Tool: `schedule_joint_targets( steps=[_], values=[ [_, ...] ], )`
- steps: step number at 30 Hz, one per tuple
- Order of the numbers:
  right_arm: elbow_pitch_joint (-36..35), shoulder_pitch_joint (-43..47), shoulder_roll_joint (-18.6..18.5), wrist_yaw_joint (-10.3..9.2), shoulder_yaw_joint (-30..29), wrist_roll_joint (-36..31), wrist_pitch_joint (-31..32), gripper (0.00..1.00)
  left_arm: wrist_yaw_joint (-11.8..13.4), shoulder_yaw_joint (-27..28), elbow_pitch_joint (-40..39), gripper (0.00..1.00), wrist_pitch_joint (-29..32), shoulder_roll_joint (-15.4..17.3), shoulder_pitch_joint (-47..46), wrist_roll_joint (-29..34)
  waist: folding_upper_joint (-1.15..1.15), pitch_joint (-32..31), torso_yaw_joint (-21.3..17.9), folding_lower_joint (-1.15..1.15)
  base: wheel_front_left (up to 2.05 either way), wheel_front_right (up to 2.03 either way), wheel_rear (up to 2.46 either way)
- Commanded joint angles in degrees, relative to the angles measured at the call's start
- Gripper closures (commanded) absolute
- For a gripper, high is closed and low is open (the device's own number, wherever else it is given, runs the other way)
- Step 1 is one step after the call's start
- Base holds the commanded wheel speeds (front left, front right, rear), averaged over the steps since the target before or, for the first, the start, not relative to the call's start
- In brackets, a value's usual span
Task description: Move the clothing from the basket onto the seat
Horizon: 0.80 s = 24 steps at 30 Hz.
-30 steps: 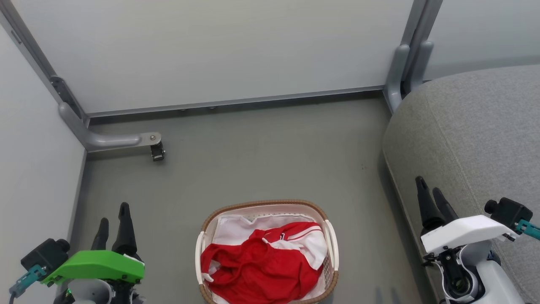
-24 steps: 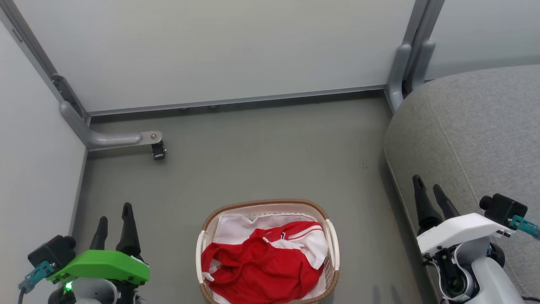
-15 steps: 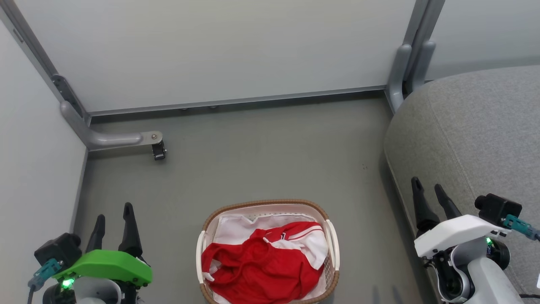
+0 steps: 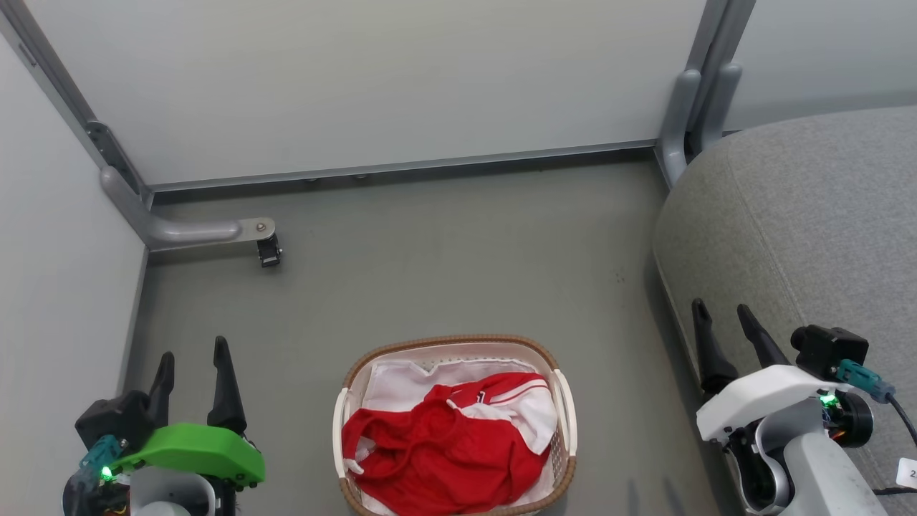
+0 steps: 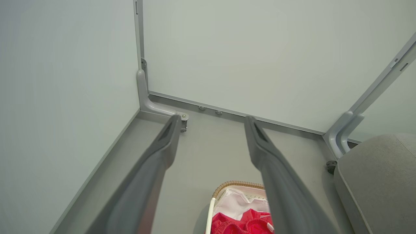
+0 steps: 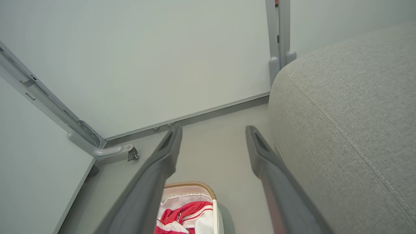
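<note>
The clothing (image 4: pixel 444 459) lies crumpled inside the basket (image 4: pixel 451 342), a heap of red cloth with white striped trim and a white panel toward its right side. A small dark mark sits on the striped part, too small to read. The heap fills the near and middle part of the basket. Behind it the white liner (image 4: pixel 401 387) shows bare at the far end. The basket stands on the floor (image 4: pixel 444 272), close to the floor's near edge and about midway between its left and right edges. Nothing touches the basket or what is in it.

My left claw (image 4: pixel 193 349) hangs over the floor near its left edge, well apart from the basket, its two dark fingers spread and pinching nothing. My right claw (image 4: pixel 720 307) hangs at the floor's right edge, just where the seat (image 4: pixel 802 215) begins, fingers likewise spread and bare. Both point toward the far wall (image 4: pixel 401 86).

The seat, grey cloth with a rounded edge, takes up the floor's right side and carries no clothing. At the floor's far left corner a grey metal bracket (image 4: pixel 208 233) runs out from the wall with a small dark foot at its end. A grey post (image 4: pixel 688 122) stands at the far right corner, beside the seat.
</note>
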Motion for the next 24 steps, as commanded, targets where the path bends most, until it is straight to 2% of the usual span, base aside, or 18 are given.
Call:
schedule_joint_targets(
  steps=[1,15,21,24],
  values=[
    [-0.07,-1.21,-0.13,0.02,0.05,-1.79,-0.69,0.00,0.50,-0.10,-0.99,0.00,-0.61,0.55,0.38,1.93,0.00,-0.03,0.00,0.00,0.00,0.00,0.00],
    [2.48,-0.31,0.15,0.02,0.69,-9.42,-2.54,0.00,1.60,-1.22,-2.23,0.00,-2.52,0.42,2.84,9.62,0.00,-0.48,0.05,0.00,0.00,0.00,0.00],
    [3.41,-1.04,0.04,0.01,1.33,-12.36,-3.26,0.00,0.42,-1.74,-0.82,0.00,-3.17,-0.16,2.77,12.17,0.00,0.86,-0.11,0.00,0.00,0.00,0.00],
    [2.86,-2.92,-0.04,0.01,1.61,-14.01,-3.67,0.00,-0.50,-2.18,0.05,0.00,-3.62,-0.52,0.98,13.50,0.00,3.50,-0.52,0.00,0.00,0.00,0.00]
  ],
)
